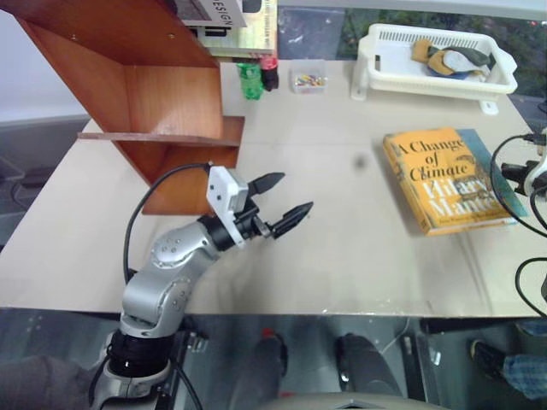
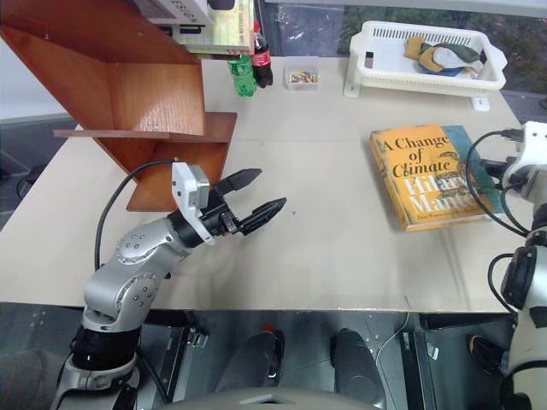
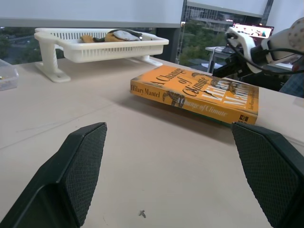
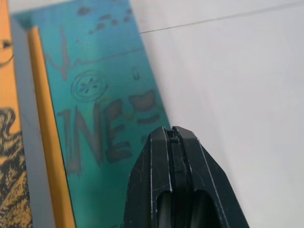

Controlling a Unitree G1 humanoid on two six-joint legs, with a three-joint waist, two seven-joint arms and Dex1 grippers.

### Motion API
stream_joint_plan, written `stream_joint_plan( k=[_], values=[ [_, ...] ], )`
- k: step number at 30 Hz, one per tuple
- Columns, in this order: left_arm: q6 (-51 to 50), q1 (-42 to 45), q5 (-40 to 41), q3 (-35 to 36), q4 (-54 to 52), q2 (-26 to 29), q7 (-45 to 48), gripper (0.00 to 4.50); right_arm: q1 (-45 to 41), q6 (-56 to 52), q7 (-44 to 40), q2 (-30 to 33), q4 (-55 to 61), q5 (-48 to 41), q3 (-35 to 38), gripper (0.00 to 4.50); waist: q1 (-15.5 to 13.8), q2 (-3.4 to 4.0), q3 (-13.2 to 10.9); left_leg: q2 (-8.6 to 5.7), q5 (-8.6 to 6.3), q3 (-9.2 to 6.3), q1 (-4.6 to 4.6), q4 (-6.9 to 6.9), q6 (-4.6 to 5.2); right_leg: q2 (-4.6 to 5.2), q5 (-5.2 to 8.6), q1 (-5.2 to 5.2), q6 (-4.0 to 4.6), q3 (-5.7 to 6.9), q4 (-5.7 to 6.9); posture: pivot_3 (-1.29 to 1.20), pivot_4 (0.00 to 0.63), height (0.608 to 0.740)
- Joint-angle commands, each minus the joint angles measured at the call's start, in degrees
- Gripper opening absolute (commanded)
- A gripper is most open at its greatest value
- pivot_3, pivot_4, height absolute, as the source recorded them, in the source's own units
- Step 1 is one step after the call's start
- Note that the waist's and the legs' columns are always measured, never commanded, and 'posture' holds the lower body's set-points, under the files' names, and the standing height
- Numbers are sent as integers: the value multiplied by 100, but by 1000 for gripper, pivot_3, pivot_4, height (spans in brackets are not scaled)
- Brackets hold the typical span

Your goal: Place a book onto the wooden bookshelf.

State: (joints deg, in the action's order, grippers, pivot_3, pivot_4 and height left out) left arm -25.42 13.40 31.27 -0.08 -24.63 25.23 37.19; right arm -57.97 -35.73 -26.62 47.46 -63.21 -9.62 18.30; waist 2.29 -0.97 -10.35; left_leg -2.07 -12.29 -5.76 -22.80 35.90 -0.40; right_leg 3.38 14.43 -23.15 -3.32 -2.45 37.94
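Observation:
The thick orange-yellow book [image 1: 446, 179] lies flat at the table's right, cover up, on top of a thinner teal-blue book [image 4: 104, 118]. The reddish-brown wooden bookshelf [image 1: 145, 94] stands at the far left, its one shelf board [image 1: 162, 137] jutting toward me. My left gripper [image 1: 297, 191] hovers open over the table just in front of the bookshelf, pointing right toward the book [image 3: 194, 92], nothing between its fingers. My right gripper [image 4: 171, 130] is shut and empty, its tip high above the teal-blue book's right edge.
A white basket tray [image 1: 376, 68] with cloth items stands at the far right. A green bottle [image 1: 249, 79], a cola bottle [image 1: 269, 73] and a small clear box [image 1: 308, 81] stand at the back. Grey-white books [image 1: 226, 17] sit at the top of the bookshelf. Black cables [image 1: 513, 213] hang by the right arm.

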Motion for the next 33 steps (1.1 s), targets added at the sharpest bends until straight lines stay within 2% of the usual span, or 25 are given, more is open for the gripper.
stream_joint_plan(
  k=[1,6,15,20,24,33],
  values=[
    [51,64,73,105,-234,-10,-32,4500,-269,-492,39,135,130,-134,81,41,3,0,0,0,0,1,0,0,0,-2,0,0,0,-1,0,0,150,740],
    [69,175,72,58,-168,0,47,4500,-466,-12,745,-114,-316,-284,410,41,6,0,0,3,-1,8,2,2,1,-11,-1,0,-1,-10,0,0,150,740],
    [28,133,88,123,-281,36,18,4500,-621,1114,1637,-332,-848,111,160,41,5,0,0,4,-2,14,0,7,3,-15,-6,0,-9,-21,-2,0,150,740],
    [-10,13,104,163,-421,57,-73,4500,-583,1332,1914,-392,-949,239,103,41,7,1,0,8,-2,15,0,7,3,-16,-6,0,-9,-22,-2,0,150,740],
    [-19,-22,112,169,-461,70,-103,4500,-583,1355,1985,-465,-998,334,20,41,11,1,0,11,-2,18,2,8,3,-21,-7,0,-9,-26,-1,0,150,740],
    [-4,-49,122,207,-465,92,-130,4500,-632,804,1330,-632,-1105,208,38,41,29,-1,1,17,-3,29,7,12,4,-31,-10,0,-10,-37,0,0,150,740]
  ],
)
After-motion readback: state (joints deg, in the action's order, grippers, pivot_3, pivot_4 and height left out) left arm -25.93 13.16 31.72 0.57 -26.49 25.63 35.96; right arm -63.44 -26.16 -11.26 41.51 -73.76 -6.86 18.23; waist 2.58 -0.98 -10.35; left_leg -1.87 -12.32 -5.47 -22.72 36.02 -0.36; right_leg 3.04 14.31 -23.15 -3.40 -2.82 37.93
